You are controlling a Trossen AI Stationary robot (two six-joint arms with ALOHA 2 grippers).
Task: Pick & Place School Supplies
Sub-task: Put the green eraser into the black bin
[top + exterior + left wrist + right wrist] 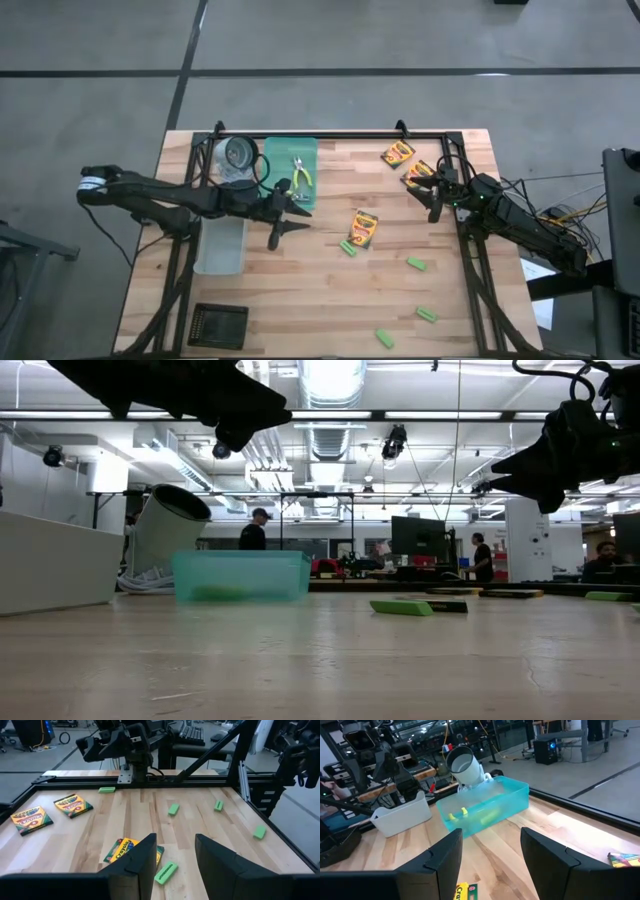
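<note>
Left tool (283, 222) open and empty, hovering by the teal tray (278, 152); nearest crayon box (362, 228) lies just to its right mid-worktop, long axis roughly front-to-back, so left arm is closer than the open, empty right tool (436, 190).

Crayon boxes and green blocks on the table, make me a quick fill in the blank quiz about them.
1. The number of crayon boxes lying on the wood is ____.
2. The pliers lie inside the ____ tray.
3. The left gripper has its jaws ____.
4. The green block nearest the middle crayon box lies on the ____, not in the tray.

Missing words: three; teal; open; table
</note>
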